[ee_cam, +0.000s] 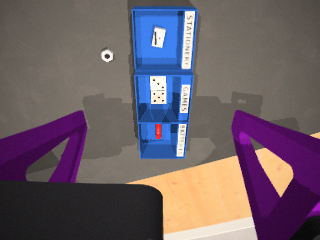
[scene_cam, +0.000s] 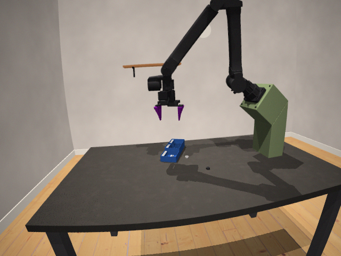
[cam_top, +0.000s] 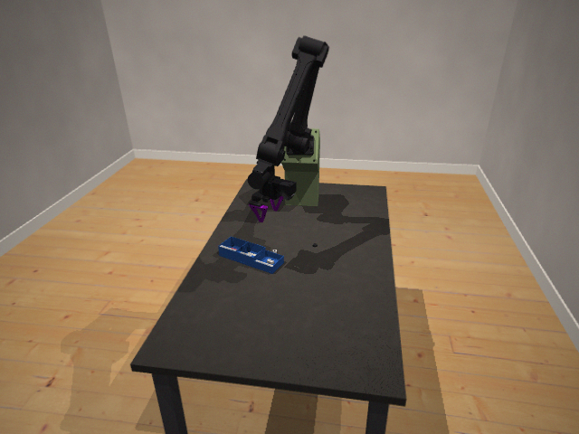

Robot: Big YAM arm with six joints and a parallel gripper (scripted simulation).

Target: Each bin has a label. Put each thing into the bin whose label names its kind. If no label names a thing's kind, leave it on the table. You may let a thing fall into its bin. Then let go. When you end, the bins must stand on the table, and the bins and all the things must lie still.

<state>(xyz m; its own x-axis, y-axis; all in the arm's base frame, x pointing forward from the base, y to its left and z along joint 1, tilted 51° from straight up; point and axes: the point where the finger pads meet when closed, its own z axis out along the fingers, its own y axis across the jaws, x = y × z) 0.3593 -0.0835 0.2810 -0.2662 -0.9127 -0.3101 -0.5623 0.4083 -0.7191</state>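
Observation:
My gripper (cam_top: 269, 215) (scene_cam: 169, 120) (ee_cam: 159, 118) is open and empty, high above the table near the bins. Three joined blue bins stand on the table: STATIONERY (ee_cam: 172, 57) (scene_cam: 168, 159), GAMES (ee_cam: 143, 97) and BATTERIES (ee_cam: 148, 151). A small pale block with a dark stripe (ee_cam: 158, 38) lies in STATIONERY. A white domino (ee_cam: 158, 90) lies in GAMES. A red cylinder (ee_cam: 158, 131) lies in BATTERIES. A white nut-like ring with a dark centre (cam_top: 274, 250) (scene_cam: 186, 156) (ee_cam: 107, 55) lies on the table beside STATIONERY. A small black round thing (cam_top: 314, 245) (scene_cam: 208, 168) lies farther out on the table.
The green arm pedestal (cam_top: 301, 179) (scene_cam: 271, 132) stands at the table's far end in the top view. The BATTERIES end of the bins is nearest a long table edge. A wooden shelf (scene_cam: 143, 65) is on the wall behind.

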